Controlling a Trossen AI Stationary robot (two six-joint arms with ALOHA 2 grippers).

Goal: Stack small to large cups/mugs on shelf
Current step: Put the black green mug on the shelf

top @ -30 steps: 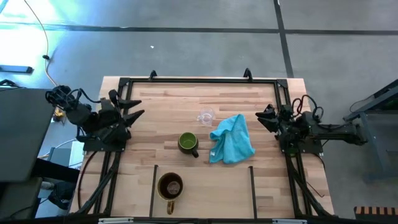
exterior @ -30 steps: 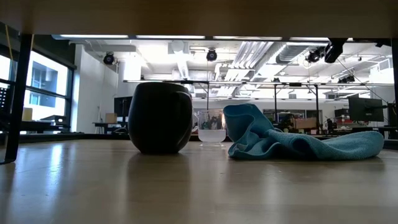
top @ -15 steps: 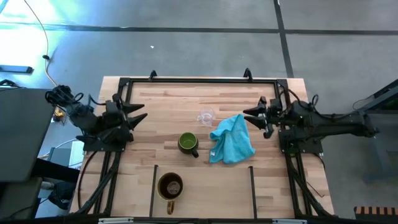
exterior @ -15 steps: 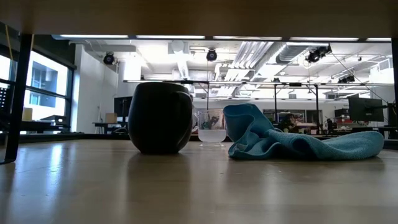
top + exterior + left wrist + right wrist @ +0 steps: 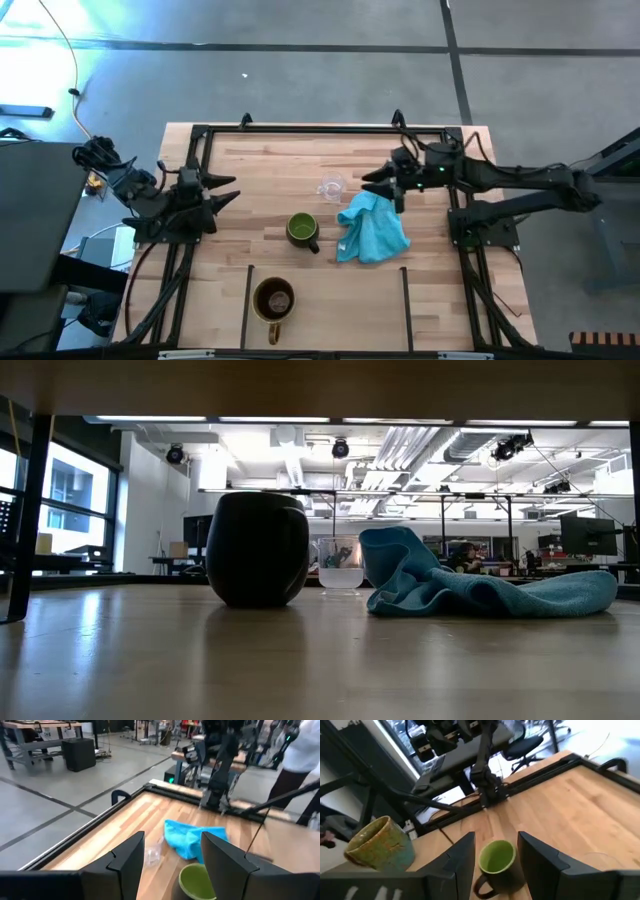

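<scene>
The brown mug [image 5: 273, 298] stands upright on the shelf [image 5: 335, 310], in the bay between two black bars; it also shows in the right wrist view [image 5: 380, 842]. The green mug [image 5: 302, 230] [image 5: 258, 548] [image 5: 496, 862] stands mid-table. The clear glass cup [image 5: 330, 187] [image 5: 340, 565] [image 5: 152, 854] stands beyond it. My right gripper [image 5: 375, 183] [image 5: 496, 836] is open above the turquoise cloth's far end, just right of the glass cup. My left gripper [image 5: 233, 189] [image 5: 172, 836] is open near the table's left side, pointing at the mugs.
The turquoise cloth [image 5: 373, 225] [image 5: 470, 585] lies crumpled right of the green mug, under the right gripper. Black frame rails [image 5: 320, 129] run along the far, left and right edges. Thin black bars [image 5: 247, 300] [image 5: 405, 300] bound the shelf bay. Bare wood lies between the left gripper and the mugs.
My right gripper has swung from the table's right edge toward the left, out over the cloth and close to the glass cup. My left gripper has shifted slightly toward the near edge and the table's middle. The cups and cloth have stayed put.
</scene>
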